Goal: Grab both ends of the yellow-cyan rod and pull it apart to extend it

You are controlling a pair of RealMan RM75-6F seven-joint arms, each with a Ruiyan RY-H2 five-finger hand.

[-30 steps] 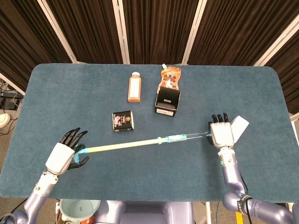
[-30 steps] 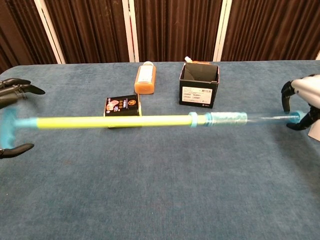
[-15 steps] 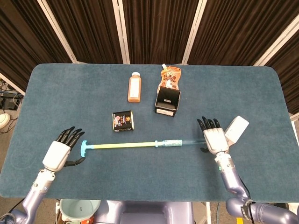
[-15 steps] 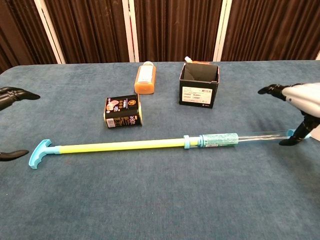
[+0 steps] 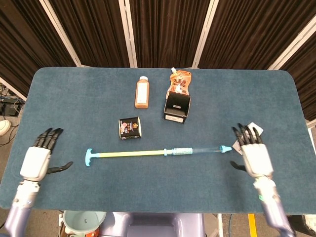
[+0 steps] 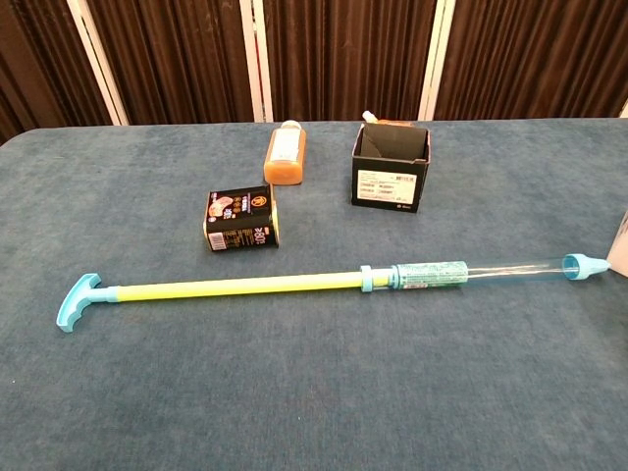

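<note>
With the rod (image 5: 153,152) laid out stretched and both the left hand (image 5: 36,162) and right hand (image 5: 256,158) spread empty, it could easily get knocked and collapsed again.

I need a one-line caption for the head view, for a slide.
Extended yellow-cyan rod lies on the blue table, with the left robot hand and right robot hand open, apart from its ends.

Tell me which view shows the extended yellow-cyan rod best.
The chest view: the long yellow-cyan plastic rod fills the frame, showing handle, clear tube and tip. The head view shows it whole but thinner, lying between both open hands.
</note>
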